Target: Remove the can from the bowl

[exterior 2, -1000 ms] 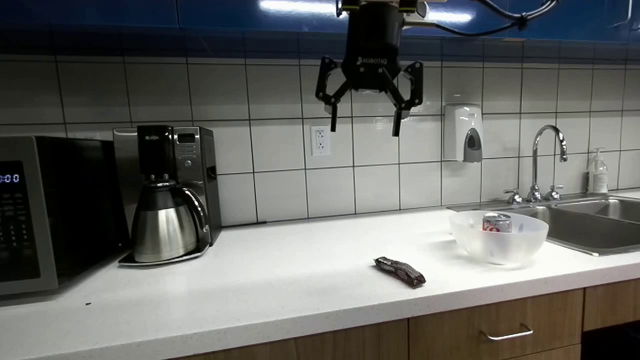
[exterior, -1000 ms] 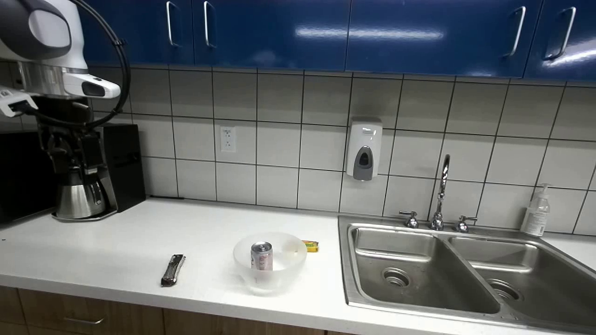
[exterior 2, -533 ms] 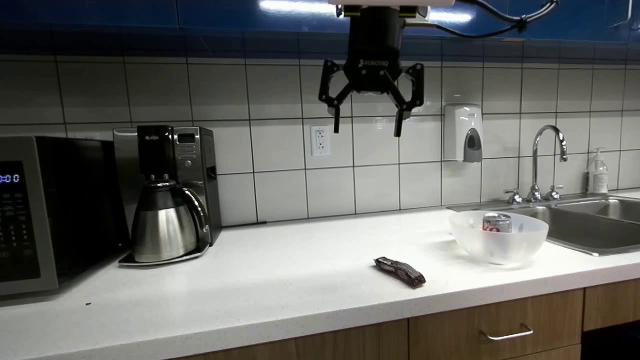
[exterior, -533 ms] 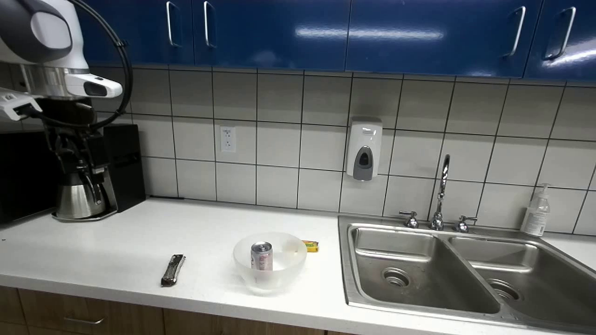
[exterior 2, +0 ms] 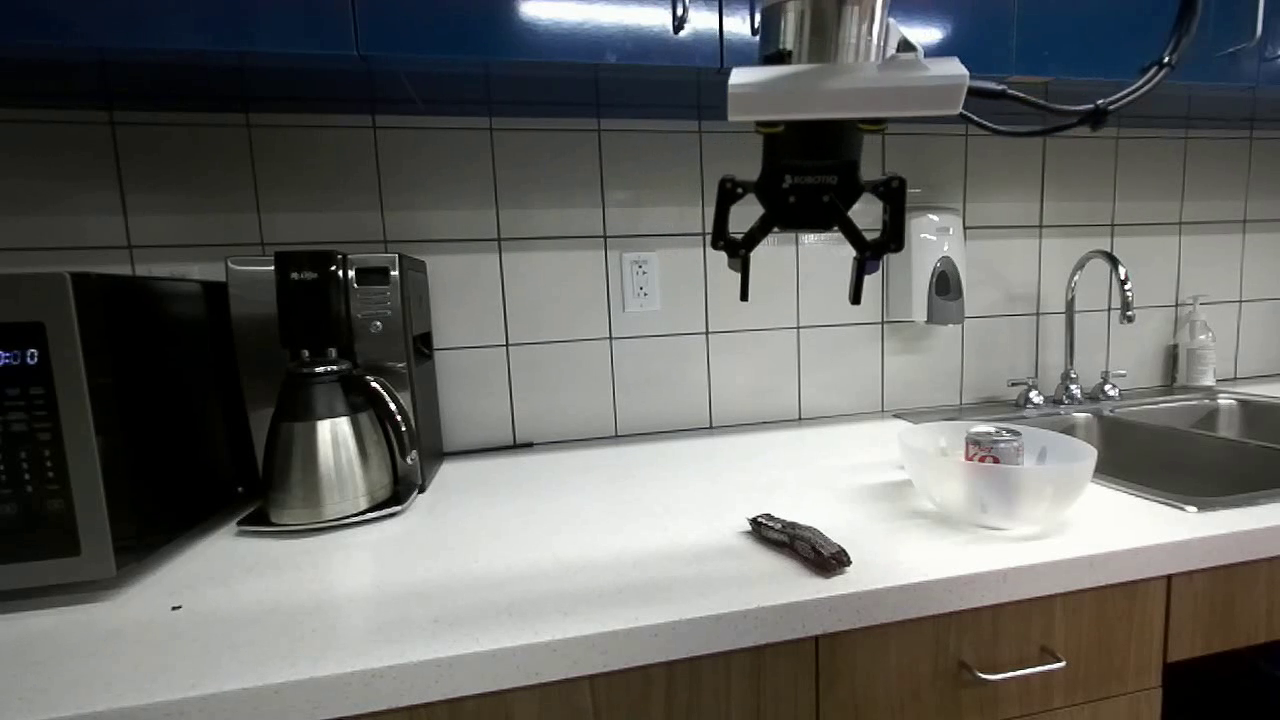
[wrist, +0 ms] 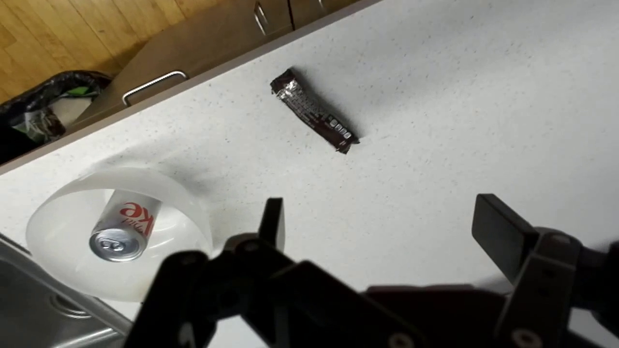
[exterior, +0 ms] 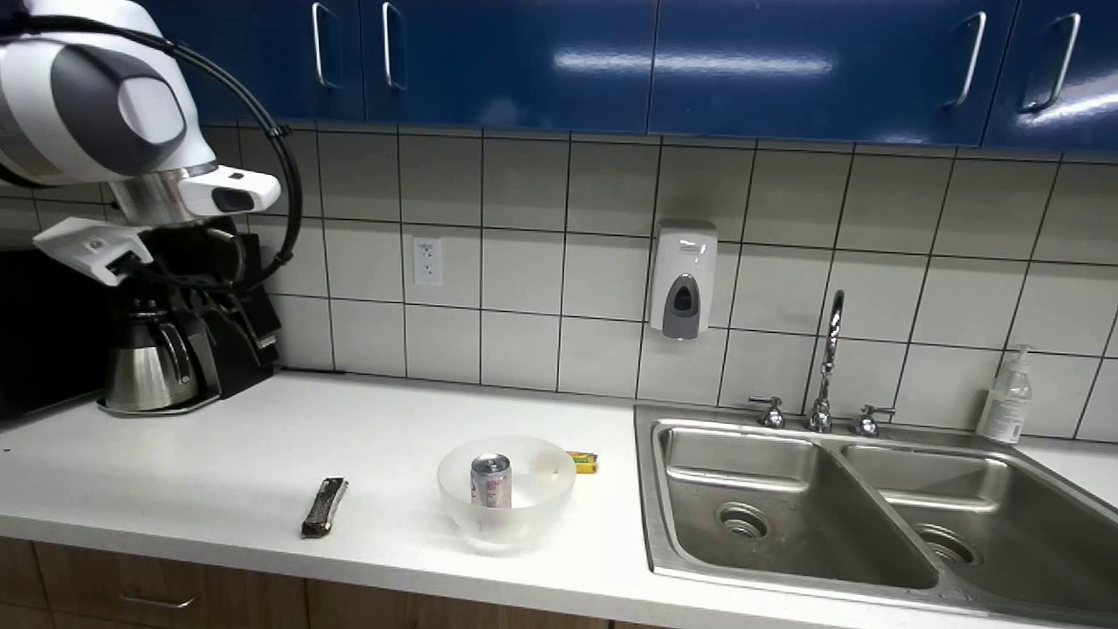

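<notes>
The can (exterior: 491, 482) is short and silvery with reddish markings. It stands inside the bowl (exterior: 541, 502) with its top facing up, and its lower part shows only faintly through the wall. The bowl is wide, round and translucent white. In an exterior view the can (exterior 2: 994, 446) rises just above the near rim of the bowl (exterior 2: 935, 485). My gripper (exterior 2: 800, 290) is open and empty, high above the counter, left of the bowl. In the wrist view the can (wrist: 126, 224) and bowl (wrist: 191, 241) lie left of the open gripper (wrist: 379, 208).
A dark wrapped bar (exterior 2: 800, 543) lies on the counter left of the bowl. A small yellow packet (exterior: 585, 463) lies behind the bowl. The steel sink (exterior: 646, 489) is to the right. A coffee maker (exterior 2: 330, 440) and microwave (exterior 2: 90, 430) stand at the left.
The arm and open gripper have moved right and lower in both exterior views, closer to the bowl. The can, bowl and bar have not moved.
</notes>
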